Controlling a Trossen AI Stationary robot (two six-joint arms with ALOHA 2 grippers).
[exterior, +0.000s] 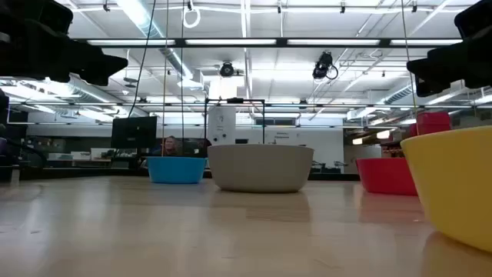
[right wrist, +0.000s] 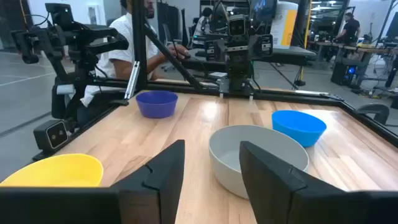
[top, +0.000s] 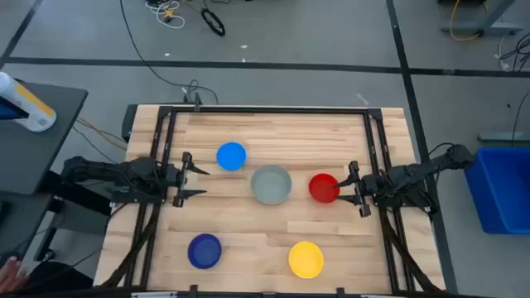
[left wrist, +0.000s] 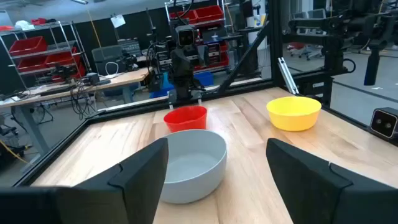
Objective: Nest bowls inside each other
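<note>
Grey bowl (top: 271, 184) at table (top: 248, 248) centre, biggest, the natural base; could skid or tip if nudged at the rim. Red bowl (top: 323, 187) just in front of the right gripper (top: 357, 189), well below the fingertips; fingers apart, holding nothing, red bowl not seen in its wrist view, so could be shoved rather than gripped. Light blue bowl (top: 231, 156) near the left gripper (top: 189, 180), also spread wide and empty. Yellow bowl (top: 305, 259) and dark blue bowl (top: 204, 251) well apart at the near edge; risk of jamming if nested out of order.
</note>
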